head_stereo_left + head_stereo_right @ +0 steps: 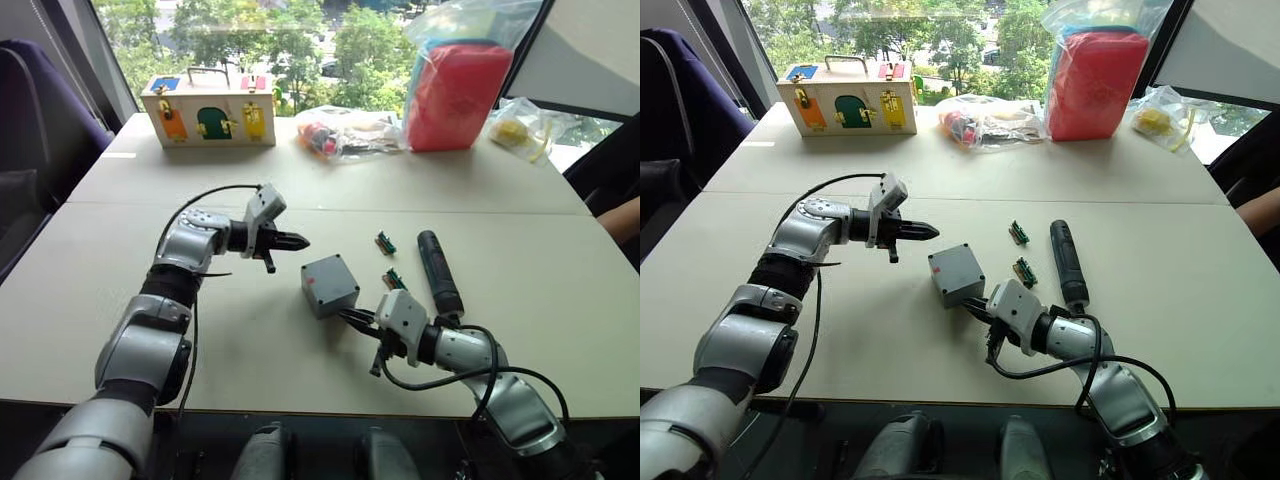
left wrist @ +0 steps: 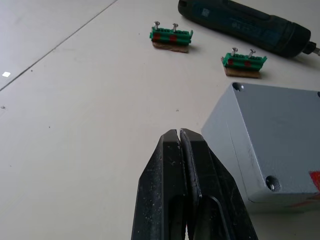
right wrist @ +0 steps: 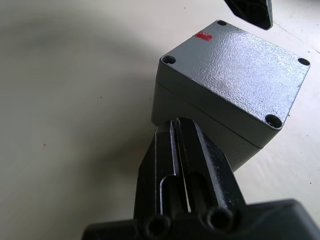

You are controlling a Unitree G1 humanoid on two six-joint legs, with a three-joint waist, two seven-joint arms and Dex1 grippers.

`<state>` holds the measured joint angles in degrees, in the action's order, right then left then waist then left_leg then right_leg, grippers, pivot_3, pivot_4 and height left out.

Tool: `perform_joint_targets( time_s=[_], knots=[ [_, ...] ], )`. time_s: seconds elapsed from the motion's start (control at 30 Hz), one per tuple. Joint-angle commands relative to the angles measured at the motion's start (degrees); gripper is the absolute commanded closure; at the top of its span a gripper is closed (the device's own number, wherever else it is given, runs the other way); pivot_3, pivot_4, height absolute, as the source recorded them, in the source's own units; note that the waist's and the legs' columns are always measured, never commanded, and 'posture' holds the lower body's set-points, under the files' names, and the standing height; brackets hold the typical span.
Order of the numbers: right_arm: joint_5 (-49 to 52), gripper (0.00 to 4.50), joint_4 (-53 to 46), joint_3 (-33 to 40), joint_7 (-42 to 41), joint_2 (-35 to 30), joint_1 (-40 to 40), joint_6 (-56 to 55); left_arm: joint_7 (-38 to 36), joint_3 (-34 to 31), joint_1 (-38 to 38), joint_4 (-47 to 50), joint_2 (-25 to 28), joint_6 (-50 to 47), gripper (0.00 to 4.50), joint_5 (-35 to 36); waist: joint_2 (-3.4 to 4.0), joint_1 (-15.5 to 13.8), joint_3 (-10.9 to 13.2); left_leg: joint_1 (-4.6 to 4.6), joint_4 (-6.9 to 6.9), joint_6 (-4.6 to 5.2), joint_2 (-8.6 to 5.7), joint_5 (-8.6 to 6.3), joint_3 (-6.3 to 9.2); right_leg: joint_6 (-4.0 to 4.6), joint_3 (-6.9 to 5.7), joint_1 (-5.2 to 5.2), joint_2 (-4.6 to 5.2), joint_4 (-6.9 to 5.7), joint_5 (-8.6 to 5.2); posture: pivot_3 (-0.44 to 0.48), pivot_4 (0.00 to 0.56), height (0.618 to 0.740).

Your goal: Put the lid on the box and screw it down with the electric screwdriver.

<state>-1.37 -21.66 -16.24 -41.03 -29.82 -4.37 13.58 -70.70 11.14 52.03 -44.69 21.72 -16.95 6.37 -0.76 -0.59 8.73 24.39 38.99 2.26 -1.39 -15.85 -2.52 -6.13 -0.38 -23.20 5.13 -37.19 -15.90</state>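
The grey box [image 1: 330, 285] stands in the middle of the table with the lid [image 3: 235, 65] seated on top, a seam showing between them and a red mark near one corner. My left gripper [image 1: 300, 241] hovers shut just beyond the box's left side, holding nothing. My right gripper [image 1: 350, 316] is shut and empty, its tips right at the box's near corner; I cannot tell if they touch it. The electric screwdriver [image 1: 438, 270], black and pen-shaped, lies on the table to the right of the box.
Two small green terminal pieces with screws [image 1: 386, 242] [image 1: 394, 280] lie between box and screwdriver. A wooden box with coloured doors [image 1: 210, 110], plastic bags [image 1: 345, 132] and a red bag [image 1: 455, 95] line the far edge. A person's arm [image 1: 625, 215] shows at the right.
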Motion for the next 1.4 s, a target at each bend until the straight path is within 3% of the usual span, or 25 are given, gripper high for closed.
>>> perform_joint_targets(
  time_s=[0.03, 0.27, 0.73, 1.1, 1.4],
  knots=[
    [-1.0, 4.45, 0.8, -0.3, 0.4, 0.2, -2.2, 0.0, -0.1, -0.5, 0.8, -0.7, -0.5, 1.6, 4.5, -0.2, -0.01, 0.0, 0.0, 0.0, 0.0, 0.0, 0.0, 0.0, 0.0, 0.0, 0.0, 0.0, 0.0, 0.0, 0.0, 0.0, 0.15, 0.74],
    [-2.5, 4.45, 3.8, 0.6, 1.4, -0.1, -4.7, -0.4, -2.3, -0.2, -2.6, 6.0, 0.5, -1.6, 4.5, 0.9, -0.01, 0.0, 0.0, 0.01, 0.02, 0.0, 0.0, 0.0, 0.0, 0.0, 0.0, 0.01, 0.0, 0.0, 0.0, 0.0, 0.15, 0.74],
    [-2.0, 4.45, 5.9, 1.4, 0.6, -0.2, -6.5, -0.1, -1.0, 0.3, -15.4, 33.0, 6.2, -15.2, 4.5, 4.5, 0.0, 0.2, 0.0, 0.0, 0.0, -0.02, 0.01, 0.0, 0.02, 0.01, 0.02, -0.01, 0.09, 0.0, 0.0, 0.0, 0.15, 0.74],
    [-1.9, 4.45, 8.2, 1.9, 0.1, 0.0, -8.3, -0.2, 0.9, 0.4, -18.7, 39.6, 7.3, -20.3, 4.5, 6.9, 0.01, 0.3, 0.0, 0.0, -0.04, -0.06, 0.01, 0.0, 0.03, 0.02, 0.02, -0.03, 0.14, 0.0, 0.0, 0.0, 0.15, 0.74],
    [-1.4, 4.45, 7.5, 2.7, 0.1, -0.2, -8.0, 0.5, 1.6, 0.2, -18.8, 39.4, 8.0, -20.7, 4.5, 7.1, 0.01, 0.3, 0.0, 0.0, -0.05, -0.08, 0.01, 0.01, 0.02, 0.03, 0.02, -0.04, 0.15, 0.0, 0.0, 0.0, 0.15, 0.74]
  ],
)
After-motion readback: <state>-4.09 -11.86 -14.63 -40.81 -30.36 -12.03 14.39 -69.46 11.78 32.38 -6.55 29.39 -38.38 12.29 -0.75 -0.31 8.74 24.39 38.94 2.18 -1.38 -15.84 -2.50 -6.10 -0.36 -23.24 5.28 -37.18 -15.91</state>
